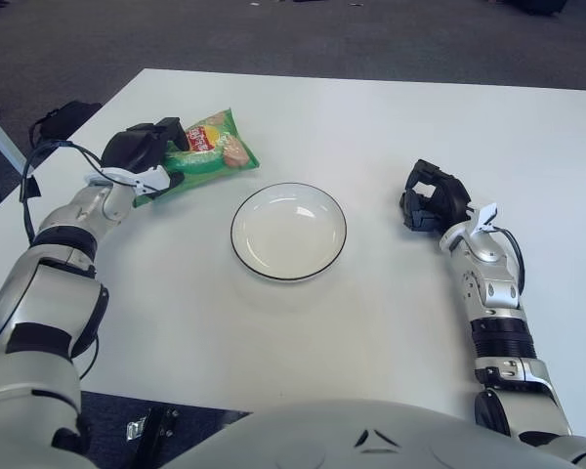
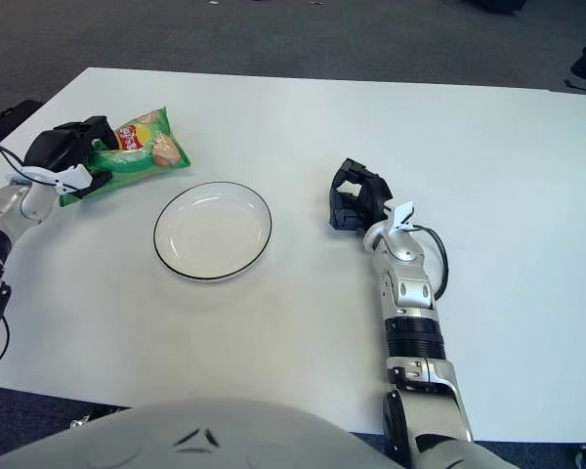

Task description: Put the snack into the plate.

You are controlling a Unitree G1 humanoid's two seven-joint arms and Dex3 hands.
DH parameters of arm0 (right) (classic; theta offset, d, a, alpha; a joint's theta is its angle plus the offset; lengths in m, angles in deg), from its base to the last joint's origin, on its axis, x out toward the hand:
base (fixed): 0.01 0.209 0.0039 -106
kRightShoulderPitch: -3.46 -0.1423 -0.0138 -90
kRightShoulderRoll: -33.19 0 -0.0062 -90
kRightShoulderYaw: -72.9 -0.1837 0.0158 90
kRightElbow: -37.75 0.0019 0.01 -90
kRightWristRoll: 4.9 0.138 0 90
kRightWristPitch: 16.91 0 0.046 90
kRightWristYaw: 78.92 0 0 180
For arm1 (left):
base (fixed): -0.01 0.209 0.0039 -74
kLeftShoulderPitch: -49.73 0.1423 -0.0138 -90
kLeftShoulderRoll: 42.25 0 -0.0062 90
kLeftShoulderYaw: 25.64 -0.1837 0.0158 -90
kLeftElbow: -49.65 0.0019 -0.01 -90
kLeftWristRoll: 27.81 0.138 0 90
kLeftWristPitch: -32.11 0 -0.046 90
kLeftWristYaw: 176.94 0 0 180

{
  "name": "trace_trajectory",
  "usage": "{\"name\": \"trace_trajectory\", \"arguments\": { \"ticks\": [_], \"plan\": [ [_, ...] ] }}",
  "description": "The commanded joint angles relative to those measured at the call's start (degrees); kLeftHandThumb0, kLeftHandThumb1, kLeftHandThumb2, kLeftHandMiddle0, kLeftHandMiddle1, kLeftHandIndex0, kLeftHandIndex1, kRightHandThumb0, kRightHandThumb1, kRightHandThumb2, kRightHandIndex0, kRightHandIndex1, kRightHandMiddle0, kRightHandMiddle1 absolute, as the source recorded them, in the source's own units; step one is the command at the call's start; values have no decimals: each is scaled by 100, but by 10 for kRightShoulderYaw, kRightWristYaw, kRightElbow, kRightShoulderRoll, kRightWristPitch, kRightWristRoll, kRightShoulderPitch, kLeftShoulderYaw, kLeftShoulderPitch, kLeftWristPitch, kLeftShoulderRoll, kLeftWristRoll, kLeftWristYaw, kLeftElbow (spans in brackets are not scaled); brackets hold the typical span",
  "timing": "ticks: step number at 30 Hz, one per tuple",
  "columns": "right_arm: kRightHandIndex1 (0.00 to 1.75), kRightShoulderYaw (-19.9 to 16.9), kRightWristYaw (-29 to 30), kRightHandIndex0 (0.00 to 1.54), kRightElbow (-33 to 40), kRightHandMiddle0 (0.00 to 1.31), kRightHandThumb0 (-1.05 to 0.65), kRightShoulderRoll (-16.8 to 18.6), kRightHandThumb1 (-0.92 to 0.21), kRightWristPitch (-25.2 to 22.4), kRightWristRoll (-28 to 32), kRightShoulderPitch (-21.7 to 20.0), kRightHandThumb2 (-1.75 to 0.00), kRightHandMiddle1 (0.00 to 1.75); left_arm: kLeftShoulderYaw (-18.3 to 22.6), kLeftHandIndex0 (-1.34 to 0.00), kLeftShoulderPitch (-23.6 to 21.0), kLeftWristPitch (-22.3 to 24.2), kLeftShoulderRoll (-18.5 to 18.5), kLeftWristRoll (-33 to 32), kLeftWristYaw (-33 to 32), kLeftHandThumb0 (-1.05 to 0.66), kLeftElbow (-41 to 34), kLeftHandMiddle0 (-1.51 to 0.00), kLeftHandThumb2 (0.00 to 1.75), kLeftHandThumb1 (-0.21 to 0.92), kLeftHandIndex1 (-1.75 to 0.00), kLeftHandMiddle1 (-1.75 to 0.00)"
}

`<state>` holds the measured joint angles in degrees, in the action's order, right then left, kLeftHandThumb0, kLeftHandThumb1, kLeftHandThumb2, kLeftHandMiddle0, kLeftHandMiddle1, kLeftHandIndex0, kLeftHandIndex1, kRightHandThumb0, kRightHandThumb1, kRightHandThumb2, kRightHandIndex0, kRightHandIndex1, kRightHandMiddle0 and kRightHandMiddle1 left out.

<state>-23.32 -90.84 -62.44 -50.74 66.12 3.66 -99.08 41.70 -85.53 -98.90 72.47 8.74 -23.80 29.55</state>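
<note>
White table (image 1: 371,127) on dark carpet, with an empty plate (image 1: 289,232) at the middle. Left hand (image 1: 146,153) closed around the near end of the green snack bag (image 1: 207,155), hiding that end; bag just left of the plate, not in it. Right hand (image 1: 432,199) to the right of the plate, fingers curled, holding nothing.
</note>
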Motion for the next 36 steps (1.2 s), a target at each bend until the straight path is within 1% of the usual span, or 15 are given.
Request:
{"name": "trace_trajectory", "arguments": {
  "ticks": [1, 2, 3, 4, 7, 11, 12, 13, 14, 16, 22, 25, 28, 32, 36],
  "plan": [
    [175, 7, -2, 124, -29, 69, -52, 3, -22, -42, -1, 31, -143, 175, 0, -39, 7, 16, 4, 11, -23, -1, -12, -57, 114, 41, -175, -157],
    [175, 8, -2, 124, -30, 69, -52, 3, -22, -41, -2, 31, -143, 175, 1, -36, 6, 26, 3, 11, -27, -1, -13, -53, 108, 47, -175, -157],
    [175, 8, -3, 124, -30, 69, -52, 3, -22, -41, -2, 31, -143, 175, 2, -23, 5, 33, 1, 12, -29, -21, -14, -38, 99, 48, -162, -148],
    [175, 8, -3, 124, -30, 69, -52, 2, -22, -40, -3, 31, -143, 175, 3, -15, 5, 40, 0, 11, -30, -34, -14, -29, 94, 48, -153, -142],
    [175, 9, -2, 124, -31, 69, -52, 2, -22, -40, -5, 30, -143, 175, 7, -5, 5, 51, -4, 7, -35, -53, -15, -15, 85, 50, -131, -124],
    [175, 9, -1, 125, -32, 69, -52, 2, -22, -42, -4, 29, -143, 175, 12, -1, 6, 59, -10, 3, -55, -66, -16, -6, 75, 53, -107, -103],
    [175, 9, -2, 125, -32, 69, -52, 3, -22, -42, -4, 29, -143, 175, 12, -1, 6, 63, -11, 4, -62, -67, -17, -5, 74, 54, -105, -101],
    [175, 9, -2, 125, -32, 69, -52, 3, -22, -42, -4, 29, -143, 175, 13, 0, 7, 67, -13, 5, -68, -71, -17, -3, 70, 56, -95, -91],
    [175, 9, -2, 125, -33, 69, -52, 3, -23, -42, -3, 29, -143, 175, 12, 0, 7, 74, -15, 7, -76, -72, -16, -3, 69, 56, -91, -88],
    [175, 10, -3, 125, -34, 69, -52, 3, -23, -39, -3, 29, -143, 175, 11, 0, 7, 85, -18, 9, -87, -80, -15, -1, 60, 61, -66, -63],
    [175, 12, -4, 125, -37, 69, -52, 4, -23, -30, -5, 29, -143, 175, 7, 0, 7, 102, -24, 13, -108, -99, -15, 0, 38, 77, -16, -13],
    [175, 13, -4, 125, -38, 69, -52, 4, -22, -25, -7, 29, -143, 175, 1, 0, 5, 117, -25, 23, -126, -103, -15, 0, 27, 85, -5, -4],
    [175, 14, -4, 125, -39, 69, -52, 4, -22, -24, -7, 29, -143, 175, -8, 0, 0, 140, -30, 38, -145, -104, -9, 0, 23, 89, -2, -1],
    [175, 14, -4, 125, -39, 69, -52, 4, -22, -25, -7, 29, -143, 175, -21, 0, -14, 184, -45, 53, -158, -105, 12, 0, 20, 91, 0, 0],
    [175, 13, -3, 125, -37, 69, -52, 4, -22, -34, -5, 27, -143, 175, -23, 0, -16, 201, -48, 54, -146, -105, 13, 0, 23, 92, 0, 0]
  ]
}}
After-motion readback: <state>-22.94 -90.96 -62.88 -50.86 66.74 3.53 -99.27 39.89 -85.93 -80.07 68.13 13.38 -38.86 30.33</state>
